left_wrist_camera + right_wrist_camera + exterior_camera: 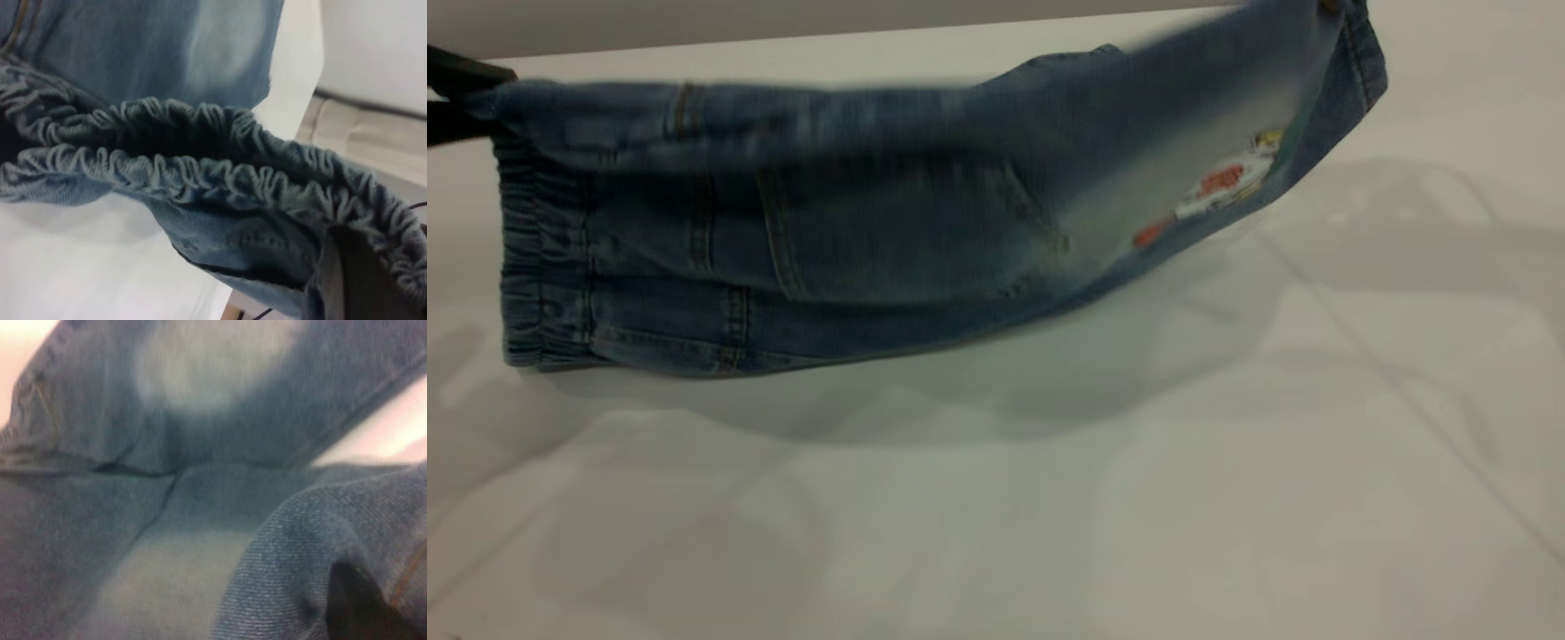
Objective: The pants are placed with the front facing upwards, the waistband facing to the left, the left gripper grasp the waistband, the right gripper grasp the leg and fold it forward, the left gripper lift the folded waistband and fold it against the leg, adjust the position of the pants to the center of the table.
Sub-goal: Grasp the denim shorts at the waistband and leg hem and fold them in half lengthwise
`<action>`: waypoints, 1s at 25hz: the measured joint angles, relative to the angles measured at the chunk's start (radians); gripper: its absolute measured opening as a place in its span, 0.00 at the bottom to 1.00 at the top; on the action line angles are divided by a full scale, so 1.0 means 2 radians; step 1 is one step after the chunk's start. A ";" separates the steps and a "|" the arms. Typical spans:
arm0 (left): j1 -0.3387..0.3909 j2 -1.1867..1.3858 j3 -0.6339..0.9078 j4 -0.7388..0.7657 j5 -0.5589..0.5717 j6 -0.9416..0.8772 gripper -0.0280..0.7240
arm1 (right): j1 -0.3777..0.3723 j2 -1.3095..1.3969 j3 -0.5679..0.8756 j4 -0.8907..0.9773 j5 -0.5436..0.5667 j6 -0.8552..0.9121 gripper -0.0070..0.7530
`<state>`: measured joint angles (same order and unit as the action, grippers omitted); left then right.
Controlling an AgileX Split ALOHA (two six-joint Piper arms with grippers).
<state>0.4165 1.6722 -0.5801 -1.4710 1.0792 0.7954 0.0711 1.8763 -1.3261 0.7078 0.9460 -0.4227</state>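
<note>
**Pants held up between the two tools above the counter**

Exterior view: the pants (pixel 854 240) hang stretched in the air over the white counter (pixel 1138 498), casting a soft shadow on it. The left tool (pixel 463 98) shows only as black parts at the frame's edge, touching the upper corner of the pants at the waistband (pixel 538 267); from there the gathered band drops straight below the tool. The leg (pixel 1227 133) rises away from the left tool to the far upper corner of the frame, where it runs out of sight; the right tool itself is not visible here. A cartoon print (pixel 1218 191) in red, white and yellow sits on the leg, and a back pocket (pixel 907 231) lies between the band and the print.

Left wrist view: the ruffled waistband (pixel 200 173) runs right up to the left tool (pixel 363 277), whose dark jaw is pinching the band's end. Pale-patched denim hangs beyond the band.

Right wrist view: denim fills the frame, with pale faded patches. A dark part of the right tool (pixel 357 603) is wrapped in a fold of cloth, pressed onto the leg.
</note>
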 joint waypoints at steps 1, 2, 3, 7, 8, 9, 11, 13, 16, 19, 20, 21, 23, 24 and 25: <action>0.000 0.000 0.000 -0.005 -0.003 0.000 0.19 | 0.001 0.011 -0.012 0.007 0.000 0.000 0.04; 0.000 0.000 0.000 -0.011 -0.008 -0.001 0.19 | 0.004 0.020 -0.025 0.011 0.000 0.000 0.04; 0.000 0.000 0.000 -0.017 -0.017 -0.001 0.19 | 0.008 0.031 -0.038 0.013 -0.001 0.000 0.04; 0.000 0.000 0.000 -0.040 -0.057 -0.006 0.19 | 0.020 0.073 -0.085 0.017 -0.001 0.000 0.04; 0.000 0.000 0.000 -0.044 -0.066 -0.006 0.19 | 0.022 0.084 -0.098 0.019 -0.001 0.000 0.04; 0.000 0.000 0.000 -0.051 -0.078 -0.006 0.19 | 0.025 0.092 -0.111 0.020 -0.001 0.002 0.04; 0.000 0.000 0.000 -0.068 -0.102 -0.005 0.19 | 0.030 0.111 -0.133 0.030 -0.002 0.002 0.04; 0.000 0.000 0.000 -0.084 -0.121 0.007 0.19 | 0.034 0.128 -0.154 0.041 -0.002 0.002 0.04; 0.000 0.000 0.000 -0.107 -0.129 0.029 0.19 | 0.046 0.153 -0.182 0.042 -0.007 0.003 0.04; 0.000 0.000 0.000 -0.136 -0.134 0.053 0.19 | 0.056 0.176 -0.202 0.043 -0.017 0.004 0.04; 0.000 0.000 0.000 -0.139 -0.135 0.060 0.19 | 0.058 0.182 -0.207 0.045 -0.021 0.005 0.04; 0.000 0.000 0.000 -0.139 -0.136 0.066 0.19 | 0.061 0.188 -0.211 0.046 -0.027 0.010 0.04; 0.000 0.000 0.000 -0.138 -0.146 0.067 0.19 | 0.061 0.196 -0.213 0.052 -0.036 0.012 0.04; 0.000 0.000 0.000 -0.138 -0.156 0.067 0.19 | 0.064 0.199 -0.213 0.052 -0.042 0.012 0.04; 0.000 0.000 0.000 -0.138 -0.167 0.067 0.19 | 0.065 0.202 -0.213 0.053 -0.049 0.013 0.04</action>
<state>0.4165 1.6722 -0.5807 -1.7476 0.7462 0.9289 0.2002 2.2794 -1.7527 0.8131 0.8480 -0.3977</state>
